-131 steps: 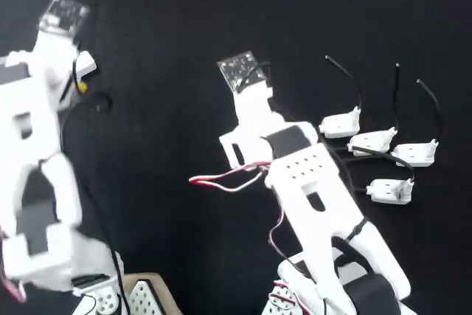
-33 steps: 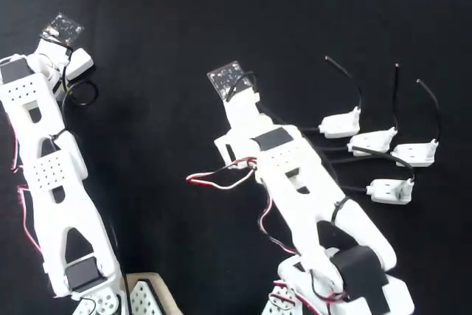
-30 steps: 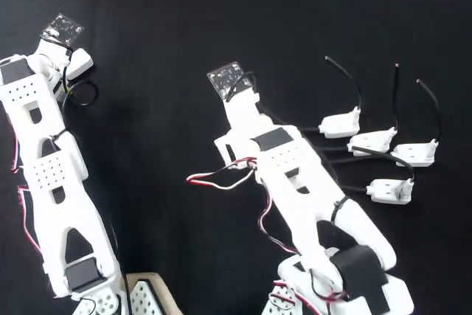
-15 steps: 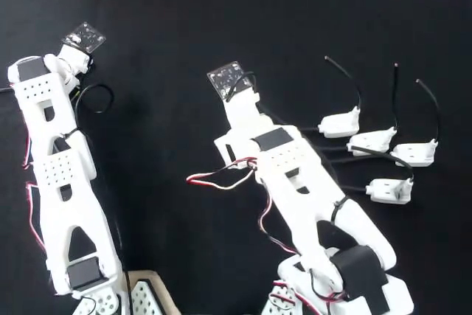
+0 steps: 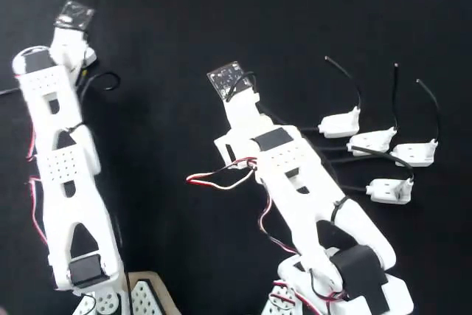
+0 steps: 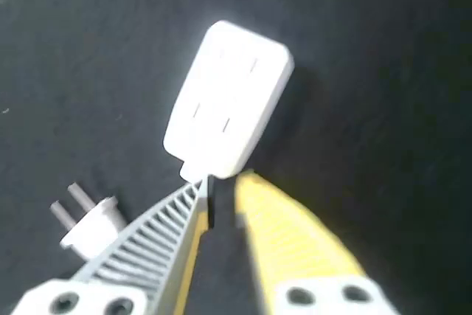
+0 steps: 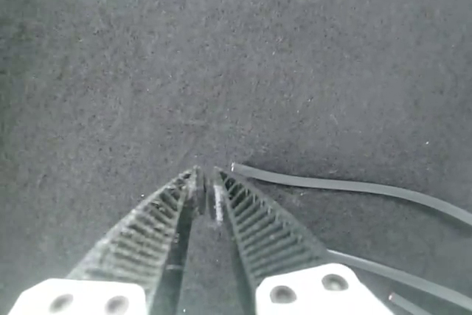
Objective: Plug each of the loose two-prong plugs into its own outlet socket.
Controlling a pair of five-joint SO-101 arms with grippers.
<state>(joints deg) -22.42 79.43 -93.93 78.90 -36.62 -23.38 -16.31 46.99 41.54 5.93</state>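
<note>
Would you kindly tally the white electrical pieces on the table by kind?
Corded white units: 4
Socket: 1
Loose plug: 1
Total: 6

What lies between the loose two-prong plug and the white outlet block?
Only bare black cloth, seen in the left wrist view, separates the plug from the outlet block.

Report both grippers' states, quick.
Left gripper: slightly open at the edge of the white outlet socket.
Right gripper: closed, holding nothing.
</note>
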